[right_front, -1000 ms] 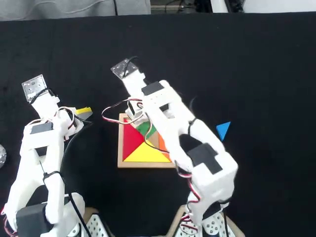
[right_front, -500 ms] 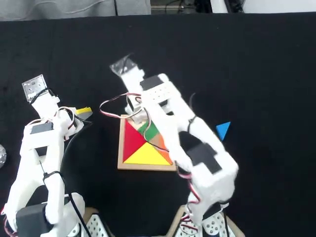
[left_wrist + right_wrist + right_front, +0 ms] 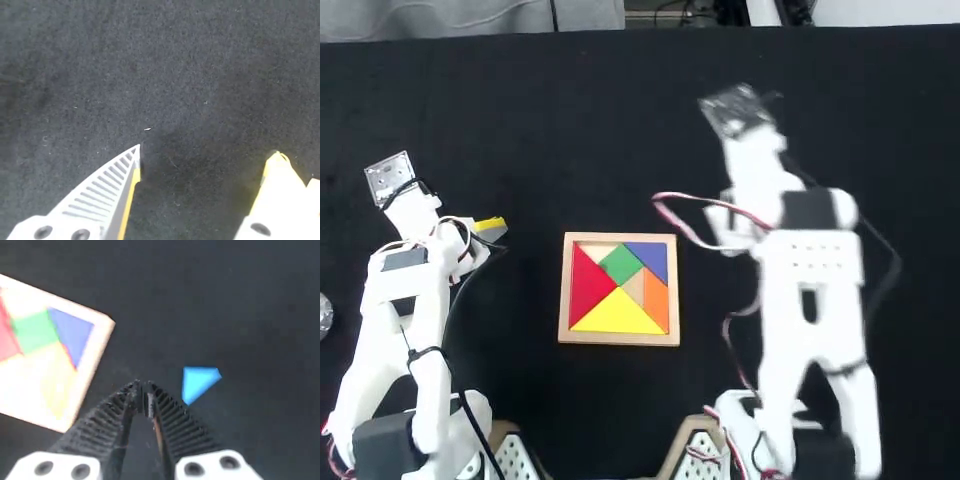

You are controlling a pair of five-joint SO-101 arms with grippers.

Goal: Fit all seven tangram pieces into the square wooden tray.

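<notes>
Right gripper (image 3: 142, 392) (jaws together) near light-blue triangle (image 3: 198, 382), outside tray (image 3: 619, 340).

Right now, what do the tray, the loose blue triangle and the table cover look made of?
Tray: pale wood, matte, going by its light tan rim; grain too small to tell.
Blue triangle: painted wood or plastic, flat even colour.
Table cover: black cloth, felt-like, with speckled fibrous texture in the left wrist view.

Right arm (image 3: 808, 262) motion-blurred, tray (image 3: 101, 337) cut off at edge
</notes>
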